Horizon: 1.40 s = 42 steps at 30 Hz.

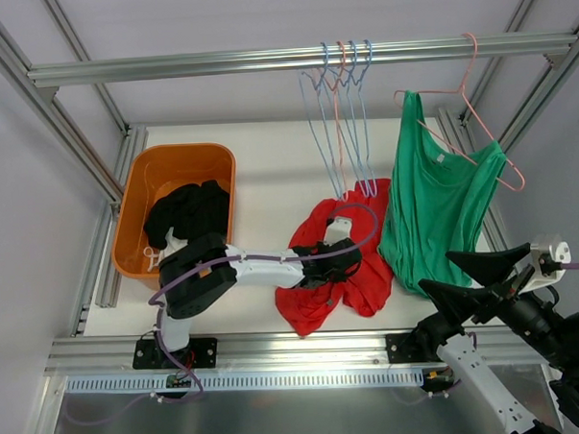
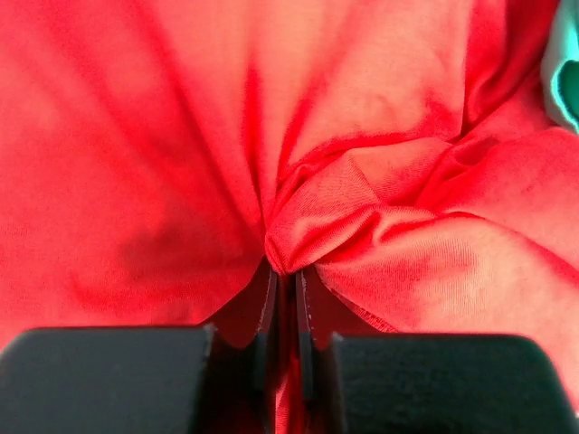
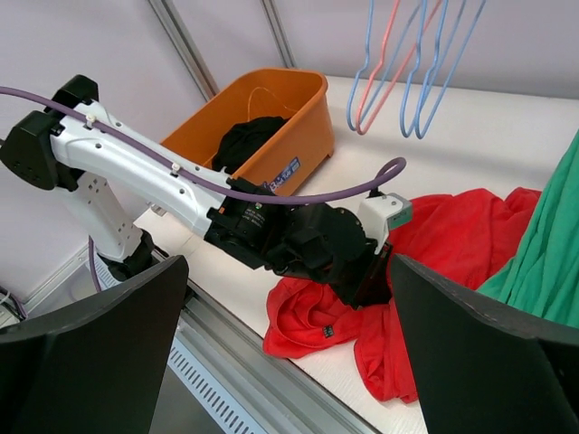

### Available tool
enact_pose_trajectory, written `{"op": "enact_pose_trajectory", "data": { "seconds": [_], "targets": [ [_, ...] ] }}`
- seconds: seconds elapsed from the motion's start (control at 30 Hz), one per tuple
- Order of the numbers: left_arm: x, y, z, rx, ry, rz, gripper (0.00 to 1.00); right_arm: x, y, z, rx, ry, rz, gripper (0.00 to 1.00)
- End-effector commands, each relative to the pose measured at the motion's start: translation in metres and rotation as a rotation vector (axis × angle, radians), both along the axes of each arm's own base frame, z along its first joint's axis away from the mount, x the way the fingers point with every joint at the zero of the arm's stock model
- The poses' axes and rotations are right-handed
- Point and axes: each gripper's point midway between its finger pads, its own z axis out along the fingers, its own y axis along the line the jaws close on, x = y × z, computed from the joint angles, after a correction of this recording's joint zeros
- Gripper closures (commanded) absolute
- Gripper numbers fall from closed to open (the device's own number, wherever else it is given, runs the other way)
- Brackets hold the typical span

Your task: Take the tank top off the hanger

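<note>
While the left arm reaches across the table (image 1: 268,160), the green tank top (image 1: 433,211) hangs on a pink hanger (image 1: 477,103) hooked at the right end of the rail (image 1: 215,63). The hanger is tilted, its right end lower, with one strap up near its left end and the other on the lower shoulder. The hem drops toward the table's right side, just beside the red cloth (image 1: 317,307).

The red cloth lies crumpled at the front centre of the table, under the empty hangers (image 1: 347,109), a blue and pink bunch hooked mid-rail.

An orange bin (image 1: 140,199) stands at the table's left with black clothes (image 1: 188,212) in it.

The left gripper (image 2: 287,280) is down on the red cloth. Its jaws are closed almost fully with a fold of red fabric pinched between them, clear in the left wrist view, where a sliver of green shows at the top right corner.

The right gripper (image 1: 434,271) is at front right, near the tank top's hem. Its jaws are wide apart with nothing between them, and I can't tell whether it touches the fabric. Its wrist view looks across at the left arm and the bin.
</note>
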Motion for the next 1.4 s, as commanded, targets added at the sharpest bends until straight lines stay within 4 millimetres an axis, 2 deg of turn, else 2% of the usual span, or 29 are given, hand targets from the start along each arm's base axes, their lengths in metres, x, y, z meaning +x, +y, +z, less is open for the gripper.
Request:
{"op": "enact_pose_trajectory", "data": {
  "seconds": [0.0,0.03,0.1,0.13,0.2,0.23,0.3,0.33,0.4,0.43,0.5,0.53,0.6,0.63,0.7,0.73,0.8,0.83,0.87,0.9,1.07,1.13,1.17,1.27,1.37],
  "targets": [
    [-0.025,0.084,-0.052,0.232,0.095,0.128,1.0,-0.016,-0.001,0.016,0.047,-0.052,0.027,0.0],
    [-0.029,0.099,-0.042,0.228,0.089,0.151,1.0,-0.017,-0.001,0.015,0.048,-0.053,0.029,0.0],
    [-0.027,0.114,-0.025,0.203,0.048,0.213,1.0,-0.016,0.0,0.013,0.043,-0.05,0.033,0.0],
    [-0.029,0.129,-0.002,0.18,0.021,0.239,1.0,-0.016,0.0,0.011,0.041,-0.046,0.035,0.0],
    [-0.024,0.147,0.032,0.143,-0.076,0.316,1.0,-0.015,0.001,0.007,0.038,-0.039,0.038,0.0],
    [-0.026,0.163,0.064,0.096,-0.108,0.366,1.0,-0.014,0.002,0.006,0.036,-0.037,0.039,0.01],
    [-0.02,0.177,0.102,0.038,-0.187,0.391,1.0,-0.014,0.0,0.004,0.036,-0.041,0.031,0.0],
    [-0.018,0.181,0.138,-0.062,-0.223,0.404,1.0,-0.014,0.0,0.004,0.036,-0.043,0.028,0.0],
    [-0.015,0.194,0.174,-0.084,-0.29,0.382,1.0,-0.014,-0.002,0.004,0.041,-0.052,0.019,0.01],
    [-0.009,0.2,0.214,-0.135,-0.355,0.381,1.0,-0.015,-0.002,0.005,0.043,-0.055,0.021,0.01],
    [-0.004,0.209,0.249,-0.149,-0.405,0.375,1.0,-0.015,-0.001,0.007,0.048,-0.053,0.023,0.0],
    [0.001,0.215,0.286,-0.178,-0.46,0.373,1.0,-0.014,-0.001,0.007,0.049,-0.055,0.024,0.0],
    [0.005,0.219,0.32,-0.192,-0.508,0.362,1.0,-0.014,0.0,0.009,0.056,-0.054,0.029,0.0],
    [0.007,0.223,0.354,-0.205,-0.561,0.353,1.0,-0.015,0.001,0.01,0.059,-0.055,0.034,0.01],
    [0.011,0.23,0.388,-0.207,-0.618,0.359,1.0,-0.014,0.001,0.01,0.06,-0.055,0.03,0.01],
    [0.013,0.236,0.421,-0.219,-0.667,0.362,1.0,-0.013,0.0,0.01,0.059,-0.056,0.026,0.01],
    [0.017,0.25,0.457,-0.206,-0.733,0.403,1.0,-0.011,0.0,0.01,0.057,-0.052,0.02,0.0],
    [0.019,0.258,0.493,-0.245,-0.774,0.438,1.0,-0.01,0.001,0.01,0.055,-0.05,0.02,0.0],
    [0.022,0.272,0.511,-0.189,-0.821,0.464,1.0,-0.008,0.001,0.008,0.051,-0.041,0.018,0.01],
    [0.024,0.282,0.544,-0.192,-0.867,0.478,1.0,-0.006,0.001,0.007,0.049,-0.038,0.014,0.0],
    [0.032,0.33,0.618,-0.159,-1.013,0.613,1.0,-0.002,0.003,0.003,0.044,-0.024,0.015,0.0],
    [0.034,0.349,0.628,-0.07,-1.067,0.656,1.0,-0.001,0.005,0.001,0.042,-0.016,0.023,0.01],
    [0.032,0.356,0.641,-0.123,-1.106,0.706,1.0,0.0,0.006,-0.001,0.039,-0.009,0.027,0.01],
    [0.034,0.367,0.639,-0.071,-1.133,0.726,1.0,0.002,0.008,-0.004,0.034,0.001,0.033,0.0],
    [0.043,0.371,0.633,-0.017,-1.139,0.748,1.0,0.004,0.009,-0.005,0.036,0.004,0.033,0.0]
  ]
}}
